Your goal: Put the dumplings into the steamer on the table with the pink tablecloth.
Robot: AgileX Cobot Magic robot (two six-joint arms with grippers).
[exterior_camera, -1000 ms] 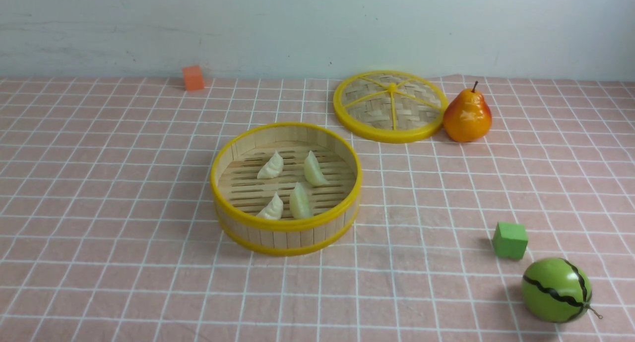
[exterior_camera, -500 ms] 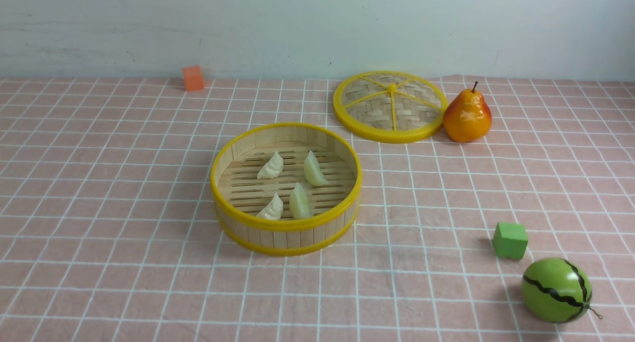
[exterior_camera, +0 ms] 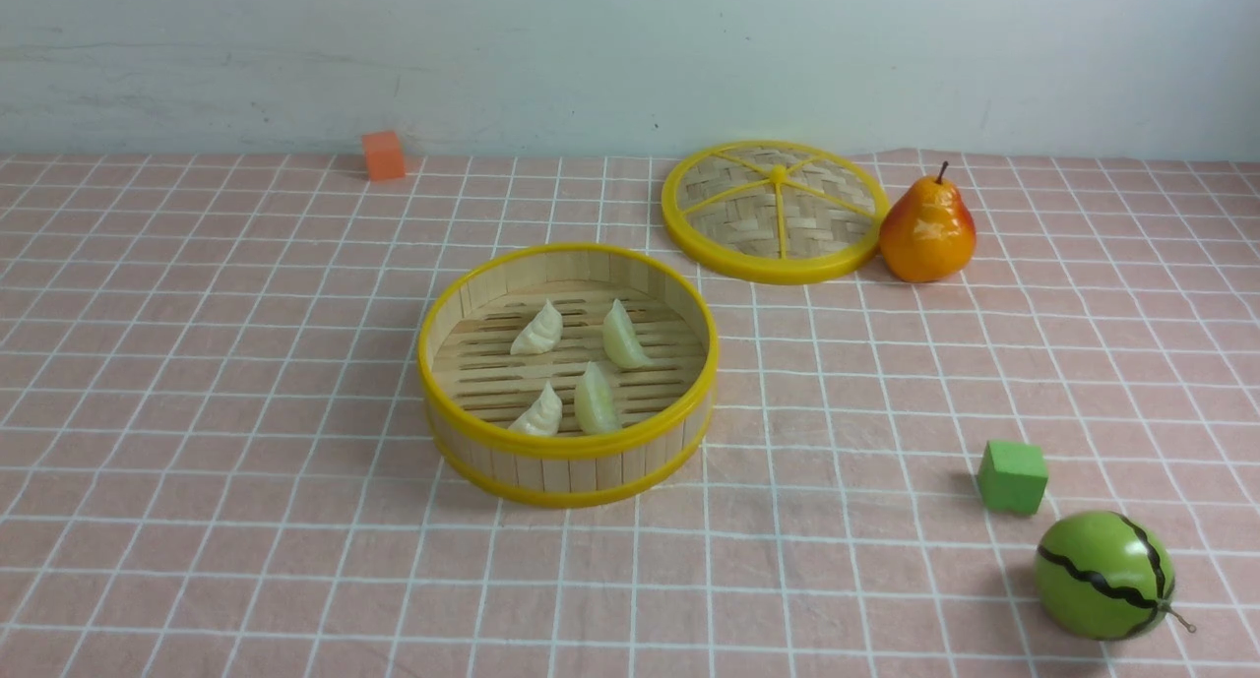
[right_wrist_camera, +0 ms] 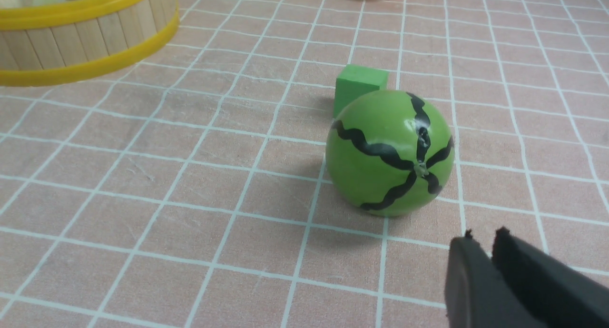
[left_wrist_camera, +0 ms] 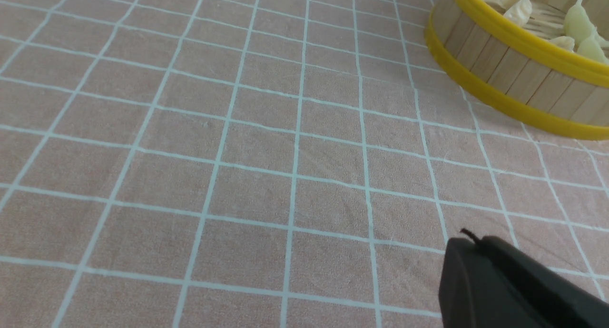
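The steamer (exterior_camera: 568, 466) stands mid-table on the pink tablecloth (exterior_camera: 197, 383). Inside lie two cream-white dumplings (exterior_camera: 537, 330) (exterior_camera: 539, 414) and two pale green dumplings (exterior_camera: 623, 336) (exterior_camera: 596, 400). Neither gripper shows in the front view. In the left wrist view my left gripper (left_wrist_camera: 473, 241) is shut and empty over bare cloth, apart from the steamer (left_wrist_camera: 504, 61). In the right wrist view my right gripper (right_wrist_camera: 481, 235) is slightly open and empty, just beside the toy watermelon (right_wrist_camera: 389, 153); the steamer's wall (right_wrist_camera: 85, 37) shows at the far corner.
The flat woven lid (exterior_camera: 774, 211) and a pear (exterior_camera: 926, 230) sit at the back right. An orange cube (exterior_camera: 383, 154) is at the back left. A green cube (exterior_camera: 1012, 476) and the watermelon (exterior_camera: 1103, 575) sit at the front right.
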